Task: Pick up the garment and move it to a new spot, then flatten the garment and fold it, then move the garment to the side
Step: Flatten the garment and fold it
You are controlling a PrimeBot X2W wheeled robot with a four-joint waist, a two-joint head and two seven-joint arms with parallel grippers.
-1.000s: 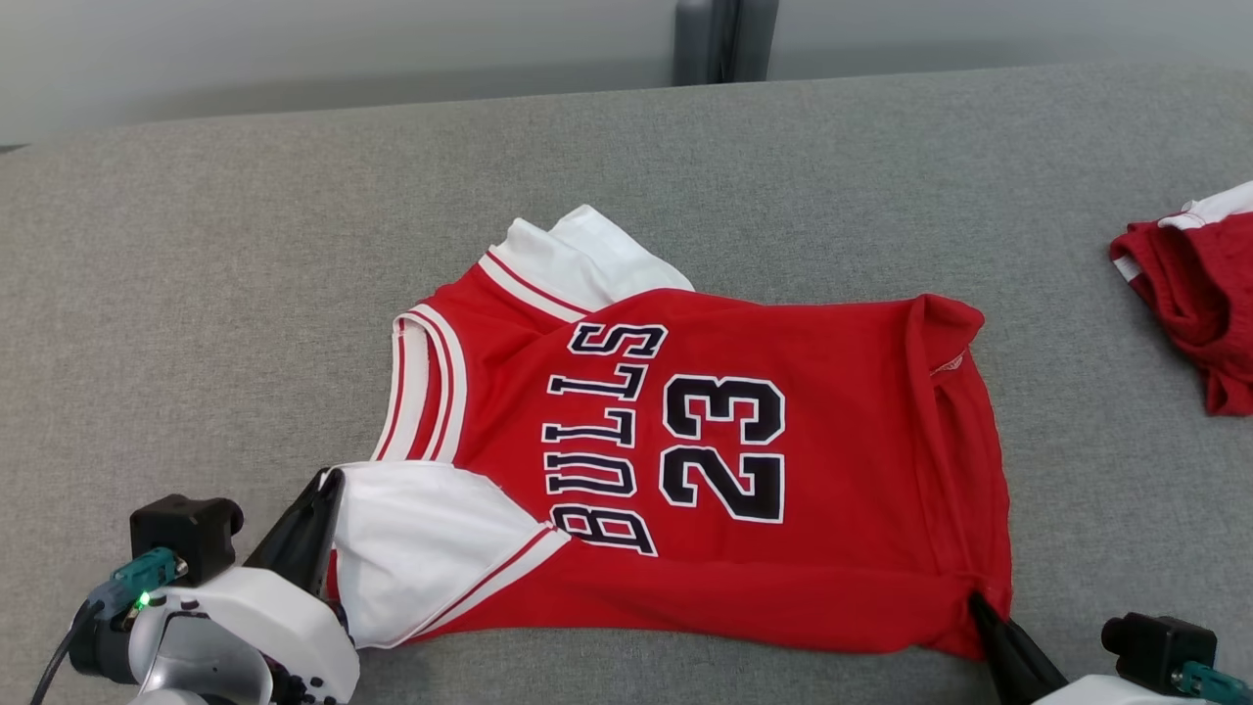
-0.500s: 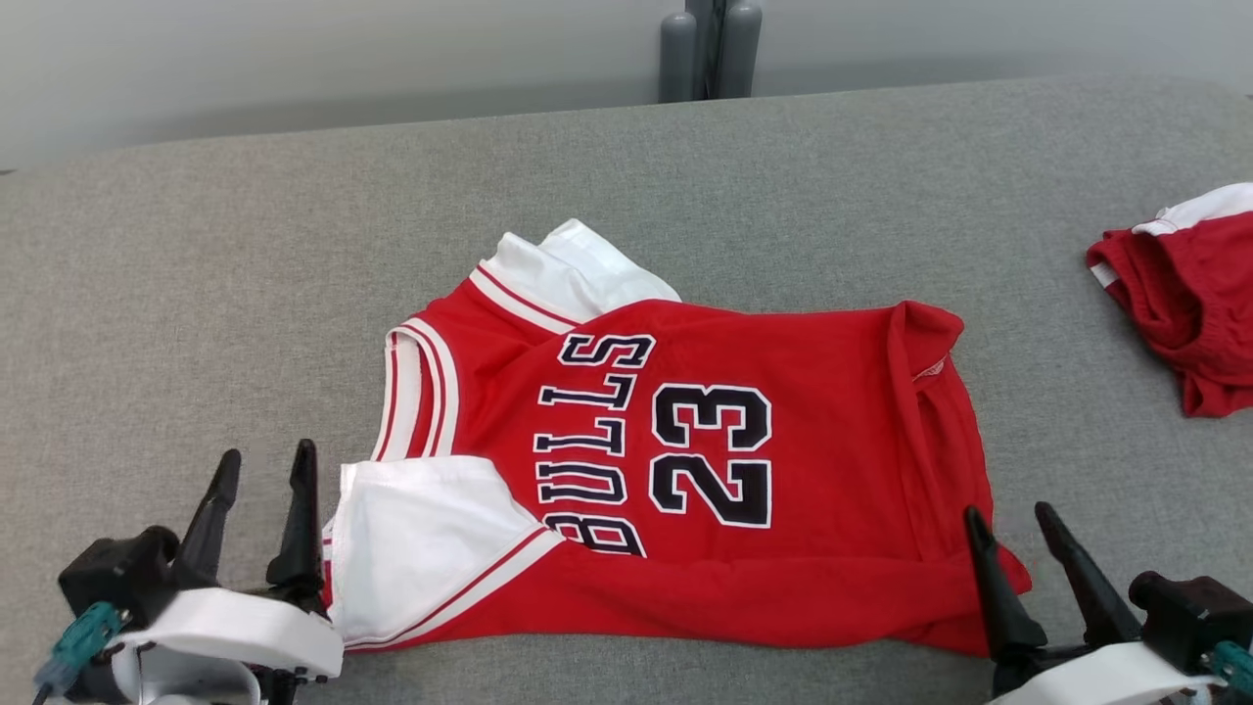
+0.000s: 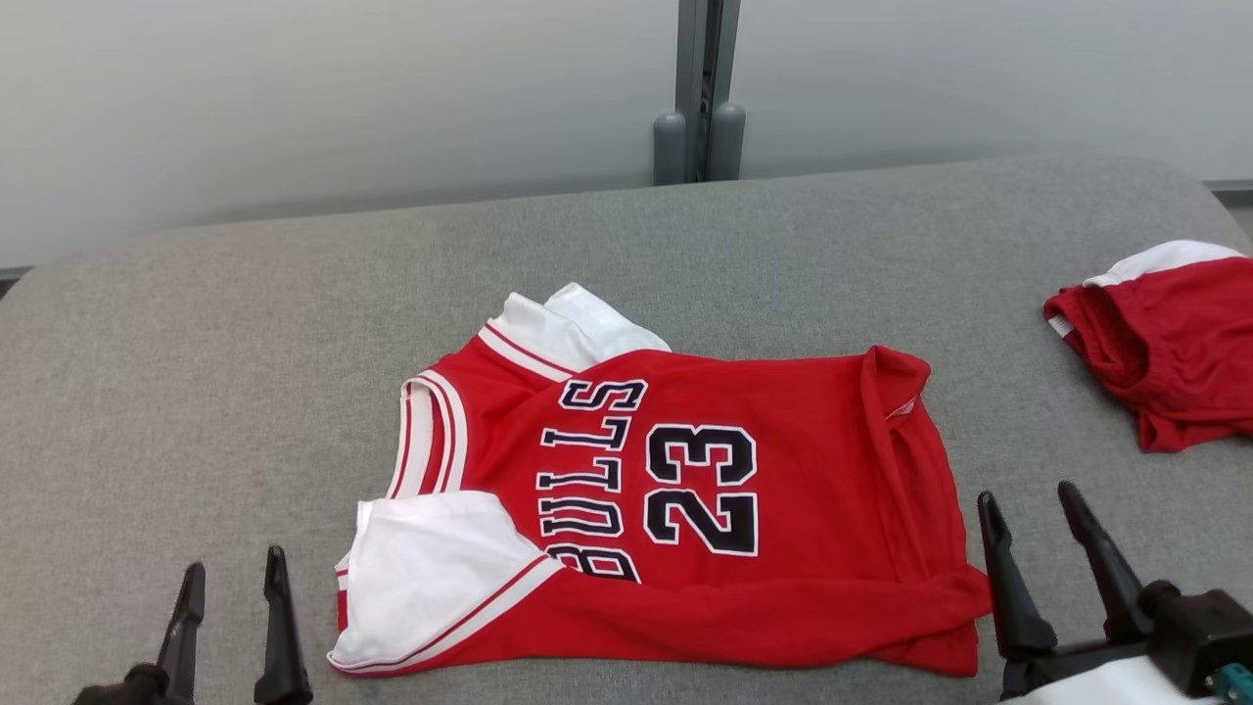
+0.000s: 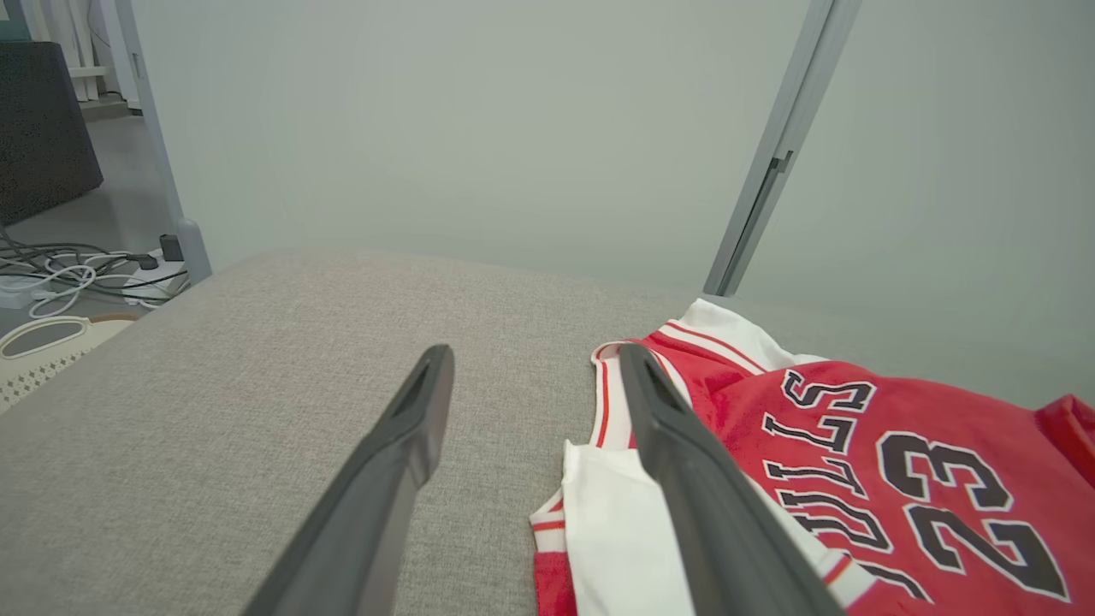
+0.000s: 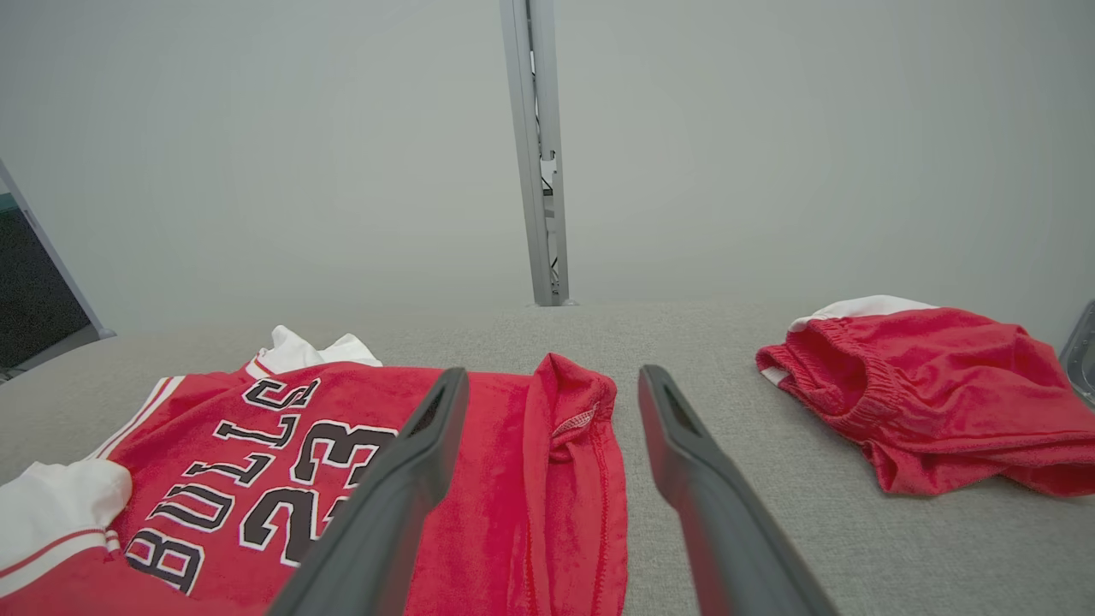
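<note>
1. Your left gripper (image 3: 233, 568) sits just left of the jersey (image 3: 685, 509), fingers spread, holding nothing.
2. The jersey lies spread on the grey cushion (image 3: 245, 343).
3. Your right gripper (image 3: 1028, 497) sits just right of the jersey, fingers apart, empty.

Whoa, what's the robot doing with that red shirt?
It's tidying a red Bulls jersey with the number 23, which lies spread out on the gray padded surface. Right now the robot holds nothing. Its left hand is open beside the white sleeve, and its right hand is open beside the rumpled hem. A pair of red shorts lies off to the right.
</note>
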